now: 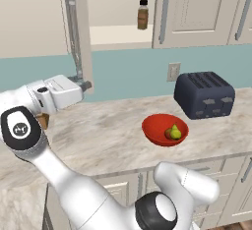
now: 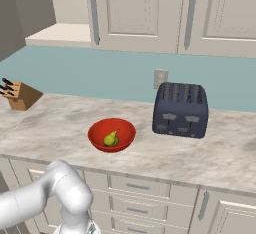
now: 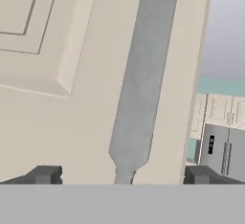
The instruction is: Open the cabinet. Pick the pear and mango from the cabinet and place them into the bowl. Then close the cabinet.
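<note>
So the red bowl (image 1: 165,129) sits on the table (image 1: 98,135) with both fruits in it: the yellow-green pear (image 1: 176,132) and a duller rounded mango (image 1: 169,133) tucked against it at its 9 o'clock. From the right base view the pear (image 2: 112,138) stands out clearly in the bowl (image 2: 111,134); the mango is barely visible behind it.

The cabinet (image 1: 83,32) has its left door (image 1: 76,37) swung out edge-on, and the pale shelf inside holds a brown black-capped bottle (image 1: 142,14) near its 3 o'clock end. The other door is flat shut.

The end effector (image 3: 122,175) is spread wide with nothing in it, its fingertips (image 3: 45,174) straddling the lower end of the grey bar handle (image 3: 143,74), not touching.

The dark toaster (image 1: 204,95) is just beside the bowl at 2 o'clock. A knife block (image 2: 21,95) sits well apart at the bowl's 10 o'clock in the right base view. Plenty of bare table in between, out to the front edge.
</note>
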Motion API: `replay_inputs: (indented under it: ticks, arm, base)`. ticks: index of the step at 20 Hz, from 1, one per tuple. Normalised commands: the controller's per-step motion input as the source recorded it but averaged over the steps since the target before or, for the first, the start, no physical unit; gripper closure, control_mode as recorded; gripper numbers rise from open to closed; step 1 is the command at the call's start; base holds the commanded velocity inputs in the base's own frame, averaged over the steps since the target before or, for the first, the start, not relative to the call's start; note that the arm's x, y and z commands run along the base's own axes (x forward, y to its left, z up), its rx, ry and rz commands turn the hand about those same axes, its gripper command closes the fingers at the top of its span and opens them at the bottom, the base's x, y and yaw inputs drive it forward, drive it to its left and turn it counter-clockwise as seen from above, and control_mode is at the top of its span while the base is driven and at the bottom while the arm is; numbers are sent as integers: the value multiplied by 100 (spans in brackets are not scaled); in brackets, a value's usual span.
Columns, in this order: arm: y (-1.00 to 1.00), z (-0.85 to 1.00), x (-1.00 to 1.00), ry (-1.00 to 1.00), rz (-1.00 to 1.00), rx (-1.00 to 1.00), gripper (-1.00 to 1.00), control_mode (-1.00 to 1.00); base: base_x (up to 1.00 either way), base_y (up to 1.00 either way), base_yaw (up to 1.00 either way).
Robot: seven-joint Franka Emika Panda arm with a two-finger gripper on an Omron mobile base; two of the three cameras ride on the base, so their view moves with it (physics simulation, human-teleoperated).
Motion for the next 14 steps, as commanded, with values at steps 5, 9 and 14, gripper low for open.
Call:
replay_inputs:
  ticks: [5,9,14]
  arm:
    - [-47,0,0,0,0,-4,-100,-100]
    - [-50,0,1,0,0,-4,-100,-100]
    - [-50,0,8,0,0,-3,-100,-100]
  base:
    - [0,0,0]
    - [0,0,0]
    - [0,0,0]
